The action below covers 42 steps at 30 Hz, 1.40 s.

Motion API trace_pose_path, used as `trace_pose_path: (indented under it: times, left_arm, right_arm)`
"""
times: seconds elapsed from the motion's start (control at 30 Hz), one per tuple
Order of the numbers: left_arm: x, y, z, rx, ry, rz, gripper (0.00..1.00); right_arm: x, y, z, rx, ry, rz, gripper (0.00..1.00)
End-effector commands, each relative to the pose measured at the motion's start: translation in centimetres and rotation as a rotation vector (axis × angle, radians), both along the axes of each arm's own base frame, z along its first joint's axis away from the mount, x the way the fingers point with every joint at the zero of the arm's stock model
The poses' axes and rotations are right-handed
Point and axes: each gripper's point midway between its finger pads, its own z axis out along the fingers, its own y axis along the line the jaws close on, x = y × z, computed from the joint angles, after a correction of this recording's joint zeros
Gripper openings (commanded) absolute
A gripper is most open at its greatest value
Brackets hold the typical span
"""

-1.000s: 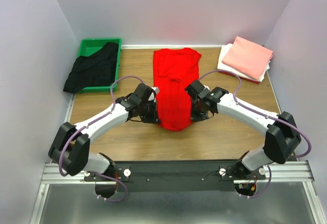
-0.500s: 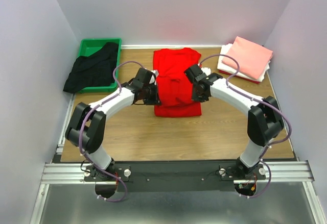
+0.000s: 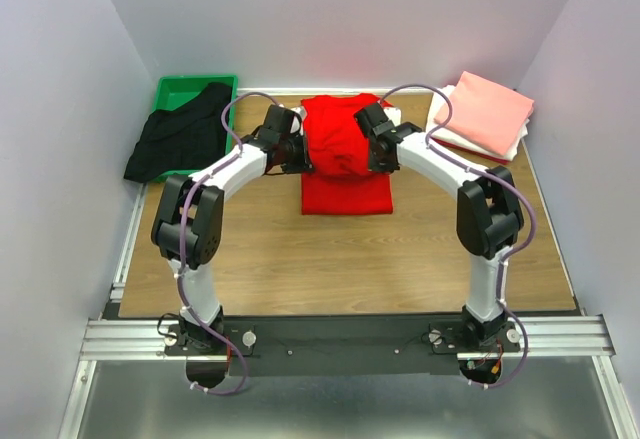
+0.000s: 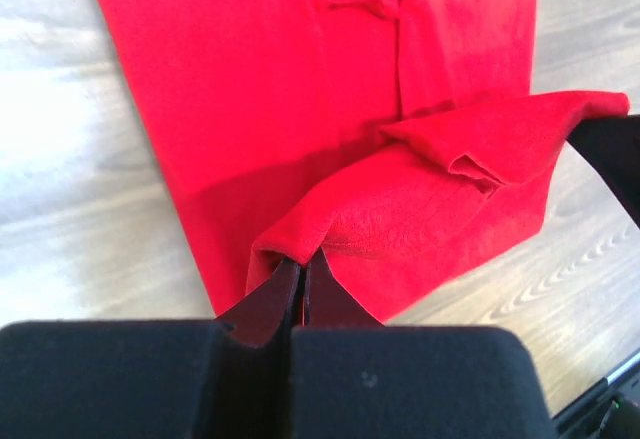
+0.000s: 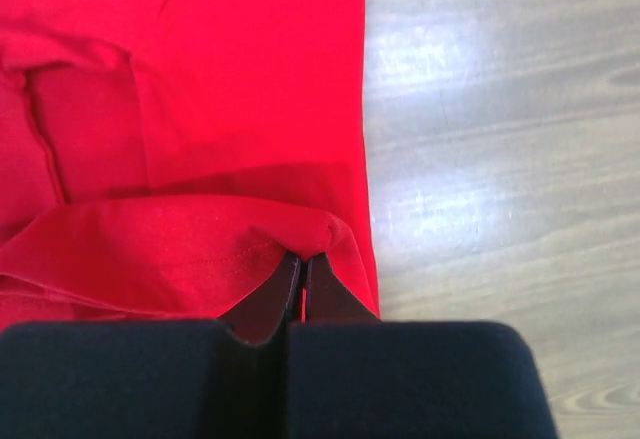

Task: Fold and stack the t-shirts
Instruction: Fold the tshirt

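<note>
The red t-shirt (image 3: 345, 174) lies in the middle of the table, its near hem lifted and carried over the body toward the back. My left gripper (image 3: 300, 154) is shut on the hem's left corner (image 4: 300, 244). My right gripper (image 3: 374, 152) is shut on the hem's right corner (image 5: 320, 234). Both hold the fold a little above the shirt. The black t-shirt (image 3: 180, 139) hangs crumpled out of the green tray (image 3: 180, 89) at the back left. The salmon-pink t-shirt (image 3: 485, 111) lies folded on the white one (image 3: 440, 119) at the back right.
The wooden table (image 3: 300, 259) is walled in on the left, back and right. The stack sits in the back right corner. The metal rail (image 3: 340, 337) with both arm bases runs along the near edge.
Both grippers have carried the red shirt's near hem away from me toward the collar. The shirt is now folded over itself and looks shorter. Both arms stretch further back.
</note>
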Motion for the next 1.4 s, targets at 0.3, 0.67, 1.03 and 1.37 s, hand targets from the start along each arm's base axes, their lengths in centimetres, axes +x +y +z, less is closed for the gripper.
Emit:
trace_pose_path:
  times: [0.3,0.67,1.03,1.37]
  left_arm:
    - [3.0,0.8,-2.7,0.001,0.023,0.022,0.0]
    - [5.3,2.9,0.0,0.03,-0.092,0.142,0.76]
    - [0.2,3.4,-1.8,0.028,-0.047,0.046,0.72]
    - [-4.2,4.0,-3.9,0.037,0.021,0.013,0.66]
  right_arm:
    - [2.9,-1.4,-1.1,-0.075,-0.015,-0.009,0.01]
    - [4.1,-0.6,1.2,-0.038,-0.057,0.025,0.59]
    - [-0.6,-1.2,1.8,0.046,-0.002,0.039,0.63]
    - [-5.7,-1.6,-2.1,0.118,0.137,0.02,0.57]
